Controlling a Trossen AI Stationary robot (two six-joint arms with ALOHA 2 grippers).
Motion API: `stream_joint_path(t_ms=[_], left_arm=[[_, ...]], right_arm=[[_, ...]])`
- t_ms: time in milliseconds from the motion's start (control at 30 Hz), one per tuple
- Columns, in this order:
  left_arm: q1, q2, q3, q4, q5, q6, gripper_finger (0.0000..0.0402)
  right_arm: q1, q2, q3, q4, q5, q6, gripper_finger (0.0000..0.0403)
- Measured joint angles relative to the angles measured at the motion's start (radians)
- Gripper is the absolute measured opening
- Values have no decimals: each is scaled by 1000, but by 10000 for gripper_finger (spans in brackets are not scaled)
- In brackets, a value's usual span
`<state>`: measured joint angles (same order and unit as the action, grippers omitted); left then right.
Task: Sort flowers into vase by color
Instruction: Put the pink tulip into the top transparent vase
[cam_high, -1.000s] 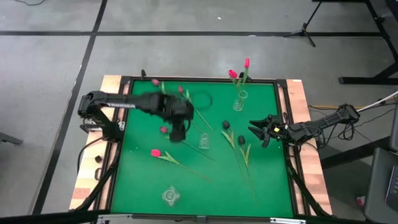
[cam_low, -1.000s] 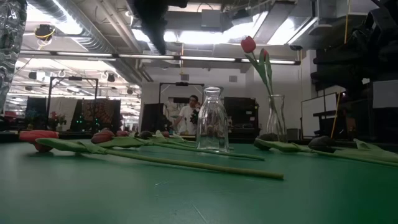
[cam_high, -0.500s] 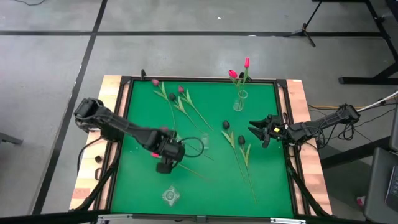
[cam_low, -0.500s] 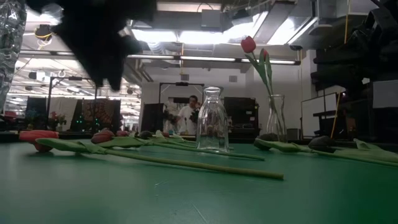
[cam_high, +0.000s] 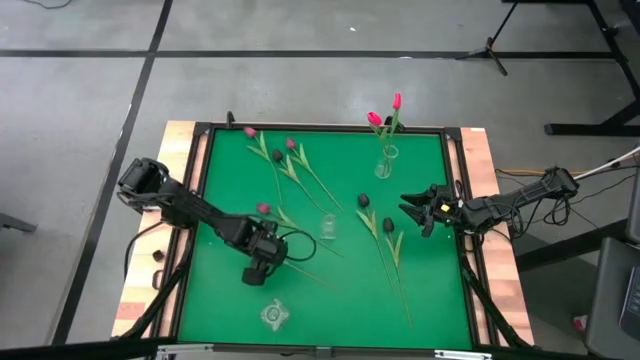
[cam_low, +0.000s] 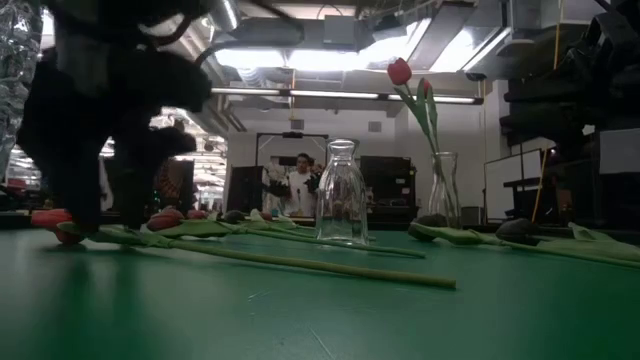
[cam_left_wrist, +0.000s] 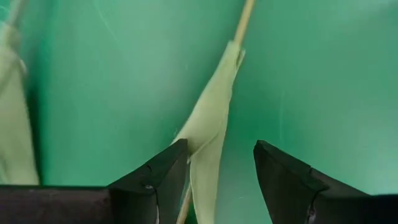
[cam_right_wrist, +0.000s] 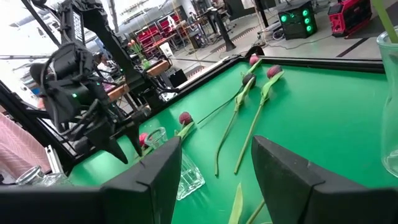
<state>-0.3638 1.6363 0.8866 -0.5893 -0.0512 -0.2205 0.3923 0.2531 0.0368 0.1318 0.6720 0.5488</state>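
Green felt covers your table (cam_high: 420, 160), and from above you see the left gripper (cam_high: 257, 272) down low at the front-left, right over the bright pink-red tulip lying there, which its body hides; the stem (cam_high: 310, 276) runs out toward the middle. The other flowers lie scattered: mauve and dark heads (cam_high: 278, 155) near the far edge, two dark tulips (cam_high: 364, 201) toward the right, and two bright tulips (cam_high: 386, 112) already standing in the far vase (cam_high: 385, 163). Two empty vases wait, one mid-table (cam_high: 328, 226) and one at the front (cam_high: 273, 315). The right gripper (cam_high: 418, 213) hangs at the right edge with its fingers spread and nothing between them. Level across the table, the left arm stands directly over the red head (cam_low: 48, 217), with the middle vase (cam_low: 341, 193) and a person (cam_low: 298, 187) in the room behind. Your left wrist camera shows the fingers (cam_left_wrist: 163, 174) parted and straddling the leaf (cam_left_wrist: 208, 134) and stem, holding nothing yet. The right wrist camera looks past its own parted fingers (cam_right_wrist: 149, 180) at the left arm. Watch the closing: if you pinch only the soft leaf, the flower may slip or swing as you lift, and a dragging stem could knock the nearby vase.
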Motion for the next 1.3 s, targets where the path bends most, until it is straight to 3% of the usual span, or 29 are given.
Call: stream_joint_path(t_ms=[233,567,833,1300], left_arm=[[32,0,-30,-1,-8,14,159],[69,0,-29,-23,-15,-11,11],[76,0,78,-229,-25,-39,4],[75,0,511,-577,-63,15,1]], right_arm=[[0,0,0,0,1,0,193],[0,0,0,0,2,0,193],[0,0,0,0,2,-3,193],[0,0,0,65,-14,-19,193]])
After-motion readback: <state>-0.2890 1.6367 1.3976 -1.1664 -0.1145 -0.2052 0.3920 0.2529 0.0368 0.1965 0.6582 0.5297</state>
